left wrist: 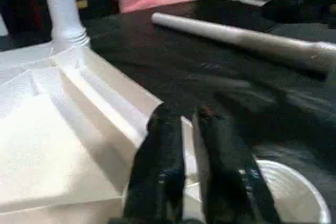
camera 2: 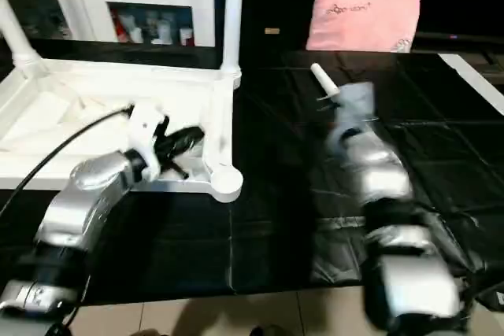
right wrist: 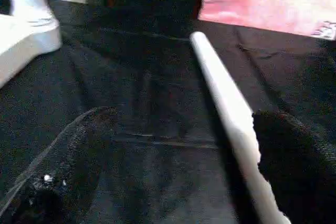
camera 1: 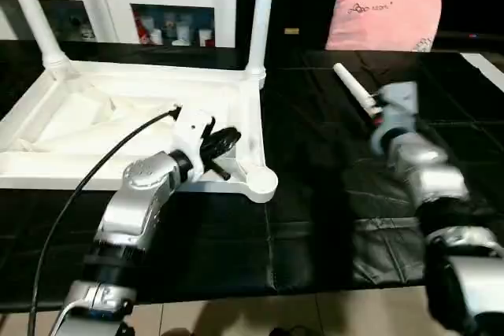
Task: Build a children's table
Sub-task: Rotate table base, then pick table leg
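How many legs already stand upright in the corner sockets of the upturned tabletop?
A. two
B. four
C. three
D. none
A: two legs rise from the far corner sockets of the tabletop, the near right socket is bare, and another leg lies on the dark mat.

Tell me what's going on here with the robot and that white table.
A robot is putting together a small white table. The tabletop lies upside down on a black mat with two legs already standing in its far corners. The left gripper is at the empty near corner socket. The right gripper, fingers wide open, is moving above a loose leg lying on the mat.
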Controlling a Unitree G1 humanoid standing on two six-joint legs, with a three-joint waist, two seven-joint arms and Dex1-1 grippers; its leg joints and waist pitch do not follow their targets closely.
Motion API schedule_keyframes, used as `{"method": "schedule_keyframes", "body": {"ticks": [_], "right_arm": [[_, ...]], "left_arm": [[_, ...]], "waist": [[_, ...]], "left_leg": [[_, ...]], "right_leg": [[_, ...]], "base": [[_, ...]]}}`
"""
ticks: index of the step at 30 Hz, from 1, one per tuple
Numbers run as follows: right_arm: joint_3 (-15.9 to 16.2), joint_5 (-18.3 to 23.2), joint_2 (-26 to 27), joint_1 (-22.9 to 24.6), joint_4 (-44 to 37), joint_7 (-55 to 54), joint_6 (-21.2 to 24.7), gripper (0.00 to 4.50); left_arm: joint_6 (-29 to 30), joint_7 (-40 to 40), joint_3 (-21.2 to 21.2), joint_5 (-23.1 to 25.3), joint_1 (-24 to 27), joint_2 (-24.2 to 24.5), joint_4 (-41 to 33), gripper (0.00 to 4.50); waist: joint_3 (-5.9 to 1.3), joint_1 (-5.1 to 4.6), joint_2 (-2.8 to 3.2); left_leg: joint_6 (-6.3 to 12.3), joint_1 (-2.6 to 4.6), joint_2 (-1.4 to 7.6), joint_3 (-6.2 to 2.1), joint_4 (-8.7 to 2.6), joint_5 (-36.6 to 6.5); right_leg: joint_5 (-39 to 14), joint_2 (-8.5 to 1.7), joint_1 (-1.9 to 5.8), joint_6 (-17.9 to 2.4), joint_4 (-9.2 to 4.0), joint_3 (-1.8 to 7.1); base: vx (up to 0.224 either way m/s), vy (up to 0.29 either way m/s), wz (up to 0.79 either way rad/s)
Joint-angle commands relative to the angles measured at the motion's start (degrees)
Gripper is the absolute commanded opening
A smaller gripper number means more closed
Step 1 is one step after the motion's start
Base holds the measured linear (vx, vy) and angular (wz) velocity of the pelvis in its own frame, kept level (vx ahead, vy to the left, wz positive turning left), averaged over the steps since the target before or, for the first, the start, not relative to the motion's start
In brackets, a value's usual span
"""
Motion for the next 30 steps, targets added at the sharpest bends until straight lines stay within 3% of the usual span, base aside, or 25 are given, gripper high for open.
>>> {"method": "schedule_keyframes", "body": {"ticks": [1, 4, 7, 10, 11, 13, 14, 17, 22, 23, 28, 30], "right_arm": [[-0.49, -0.66, -1.57, -1.65, 2.89, 0.3, 0.93, 4.5], [0.8, -2.5, -4.63, -5.38, 9.79, 1.23, 0.52, 4.5], [1.45, -3.92, -6.74, -8.29, 14.66, 1.9, 1.49, 4.5], [1.4, -4.29, -7.98, -9.83, 17.18, 1.55, 2.78, 4.5], [1.35, -4.51, -8.74, -10.69, 18.86, 1.22, 3.72, 4.5], [1.48, -4.85, -9.02, -11.09, 19.77, 0.92, 3.76, 4.5], [1.83, -5.45, -9.38, -11.45, 20.73, 0.59, 4.32, 4.5], [1.4, -5.39, -9.87, -12.57, 23.11, 1.78, 5.87, 4.5], [1.26, -5.9, -9.8, -12.99, 24.53, 0.87, 6.02, 4.5], [1.0, -6.01, -9.86, -12.93, 25.08, -0.55, 6.68, 4.5], [0.29, -5.31, -9.98, -13.39, 25.79, 0.08, 6.9, 4.5], [0.12, -5.2, -10.1, -13.65, 26.05, 0.6, 7.38, 4.5]], "left_arm": [[1.38, -0.34, 0.1, -0.58, 0.53, 1.09, -2.79, 0.91], [2.62, -2.14, -0.33, -0.64, 2.04, 3.21, -5.64, 1.17], [3.8, -4.36, -1.05, -0.85, 3.5, 5.55, -8.56, 1.37], [5.8, -5.67, -1.14, -1.77, 5.23, 7.65, -12.24, 1.58], [7.76, -6.85, -1.18, -2.7, 6.63, 9.59, -15.31, 1.58], [8.76, -7.37, -1.28, -3.06, 7.15, 10.5, -16.59, 1.83], [10.12, -7.97, -1.13, -3.43, 8.2, 11.9, -18.76, 1.98], [12.69, -9.14, -0.35, -3.62, 9.89, 15.29, -22.71, 2.03], [14.22, -9.89, 0.63, -3.46, 11.07, 17.83, -24.62, 2.49], [15.59, -9.98, 1.18, -4.05, 11.95, 19.04, -26.12, 2.59], [18.19, -10.29, 1.89, -5.54, 12.72, 21.05, -28.64, 2.9], [18.66, -10.45, 1.97, -5.52, 12.67, 21.59, -28.7, 3.11]], "waist": [[-4.48, 0.16, 0.43], [-4.42, -0.17, 0.47], [-4.28, -0.24, 0.56], [-4.29, -0.27, 0.78], [-4.19, -0.21, 1.11], [-4.12, -0.24, 1.16], [-4.07, -0.15, 1.56], [-3.99, -0.06, 1.8], [-3.65, 0.22, 2.34], [-3.05, 0.31, 2.62], [-2.87, 0.29, 3.01], [-2.5, 0.32, 3.18]], "left_leg": [[3.35, -0.37, 0.9, 0.03, -3.17, -8.72], [3.02, -0.34, 0.92, 0.09, -3.06, -9.79], [2.9, -0.34, 0.89, 0.06, -2.96, -11.14], [2.27, -0.27, 1.03, -0.15, -2.98, -12.36], [2.18, -0.31, 1.04, -0.21, -3.04, -12.63], [1.92, -0.19, 1.01, -0.12, -3.01, -13.14], [1.76, -0.17, 1.02, -0.19, -3.04, -13.87], [1.78, -0.22, 0.93, -0.3, -2.99, -14.85], [2.01, -0.28, 0.64, -0.23, -2.79, -14.93], [1.99, -0.41, 0.62, -0.3, -2.97, -15.19], [2.33, -0.3, 0.57, -0.29, -3.0, -15.28], [2.63, -0.35, 0.52, -0.3, -3.06, -15.81]], "right_leg": [[-16.51, -3.05, 3.97, -5.96, -4.36, 3.53], [-16.83, -3.02, 3.94, -7.42, -4.5, 3.43], [-18.32, -3.03, 3.86, -7.56, -4.53, 3.35], [-19.17, -3.14, 3.91, -7.55, -4.33, 3.26], [-18.94, -3.18, 3.89, -7.84, -4.33, 3.25], [-18.29, -3.0, 3.7, -8.51, -4.3, 3.29], [-18.07, -2.96, 3.72, -8.84, -4.35, 3.25], [-18.75, -3.0, 3.84, -9.2, -4.14, 3.15], [-22.63, -3.05, 3.7, -7.94, -4.68, 3.01], [-22.84, -2.96, 3.48, -7.79, -4.75, 3.03], [-21.17, -2.81, 3.4, -8.63, -4.51, 3.06], [-21.78, -2.74, 3.41, -8.75, -4.59, 2.97]], "base": [[0.0, 0.0, 0.0], [0.0, 0.0, 0.0], [0.0, 0.0, 0.0], [0.0, 0.0, 0.0], [0.0, 0.0, 0.0], [0.0, 0.0, 0.0], [0.0, 0.0, 0.0], [0.0, 0.0, 0.0], [0.0, 0.0, 0.0], [0.0, 0.0, 0.0], [0.0, 0.0, 0.0], [0.0, 0.0, 0.0]]}}
